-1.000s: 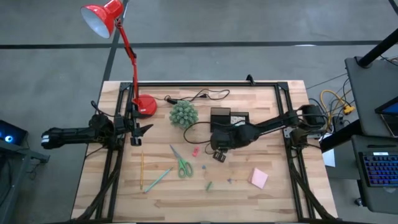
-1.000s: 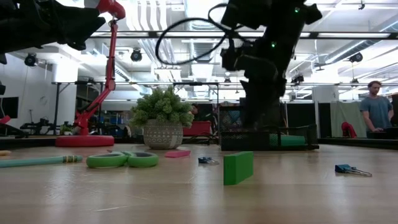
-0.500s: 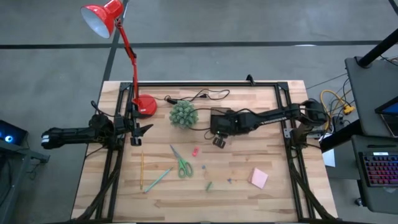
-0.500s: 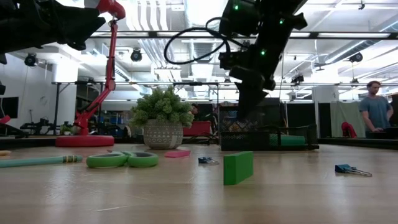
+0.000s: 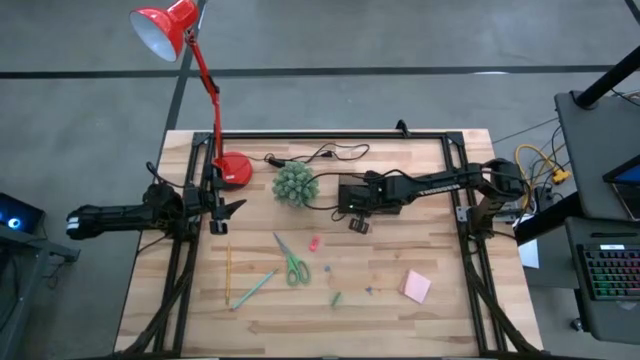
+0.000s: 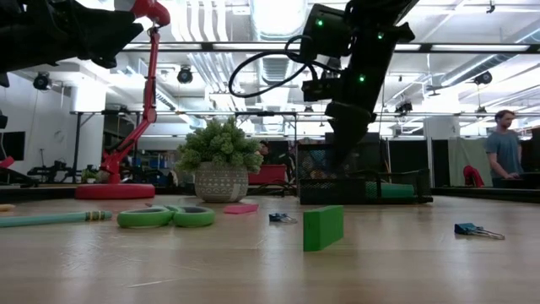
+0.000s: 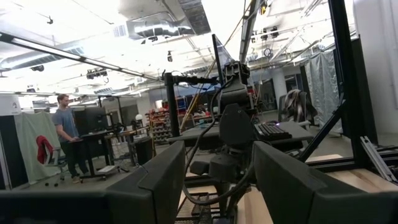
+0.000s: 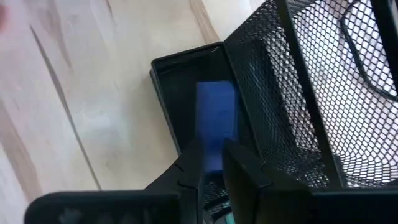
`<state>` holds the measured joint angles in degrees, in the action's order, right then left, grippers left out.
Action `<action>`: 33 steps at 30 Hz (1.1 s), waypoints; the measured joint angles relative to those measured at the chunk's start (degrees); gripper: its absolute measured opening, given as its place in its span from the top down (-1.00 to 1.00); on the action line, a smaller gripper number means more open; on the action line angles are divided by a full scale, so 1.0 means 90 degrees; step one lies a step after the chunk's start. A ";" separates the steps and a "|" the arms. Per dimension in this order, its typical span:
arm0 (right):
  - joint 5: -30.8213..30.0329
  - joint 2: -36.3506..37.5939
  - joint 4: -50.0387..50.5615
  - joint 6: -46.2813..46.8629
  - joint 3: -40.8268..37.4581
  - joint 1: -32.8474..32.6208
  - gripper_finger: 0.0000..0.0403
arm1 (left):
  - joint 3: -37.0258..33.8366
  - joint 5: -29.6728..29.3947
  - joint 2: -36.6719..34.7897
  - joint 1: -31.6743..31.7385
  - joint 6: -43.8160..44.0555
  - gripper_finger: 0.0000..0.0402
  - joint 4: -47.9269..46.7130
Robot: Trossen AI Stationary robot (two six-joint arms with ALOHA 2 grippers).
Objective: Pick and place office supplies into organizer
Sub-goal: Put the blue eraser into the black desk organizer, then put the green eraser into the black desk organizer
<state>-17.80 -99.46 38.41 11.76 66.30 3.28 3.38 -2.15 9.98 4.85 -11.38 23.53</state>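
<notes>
— Where's the right gripper?

— Over the black mesh organizer, beside the green plant. Its fingers pinch a blue block, which sticks out past the fingertips above the low front compartment.

— And the left gripper?

— Parked at the table's left edge, fingers spread, holding nothing.

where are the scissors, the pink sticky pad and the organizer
scissors (image 5: pixel 293 262): high view, near the pivot above the green handles
pink sticky pad (image 5: pixel 417 287): high view, middle of its top face
organizer (image 8: pixel 292 93): right wrist view, black mesh wall
</notes>
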 joint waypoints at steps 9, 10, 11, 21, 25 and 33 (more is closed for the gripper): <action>-0.0013 0.0000 -0.0004 0.0000 0.0001 0.0013 0.79 | -0.0002 -0.0002 0.0000 0.0000 -0.0002 0.12 0.0001; -0.0015 0.0000 -0.0004 0.0017 0.0002 0.0015 0.79 | -0.0002 -0.0001 0.0000 0.0000 -0.0002 0.12 0.0001; -0.0020 0.0000 -0.0004 0.0041 0.0002 0.0015 0.79 | -0.0002 0.0000 0.0000 0.0001 -0.0002 0.12 0.0000; 0.0941 -0.0002 0.0060 0.1229 0.0436 -0.0123 0.64 | -0.0002 -0.0001 0.0000 0.0001 -0.0002 0.12 0.0002; 0.1466 -0.0002 0.0048 0.1554 0.0791 -0.0427 0.42 | -0.0002 -0.0001 0.0000 0.0001 -0.0002 0.12 0.0001; 0.1710 -0.0002 -0.0038 0.0774 0.1338 -0.1700 0.10 | -0.0002 -0.0002 0.0000 0.0002 -0.0002 0.12 0.0002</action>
<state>-2.41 -99.48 38.07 18.72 78.34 -12.02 3.36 -2.17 9.98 4.86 -11.40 23.55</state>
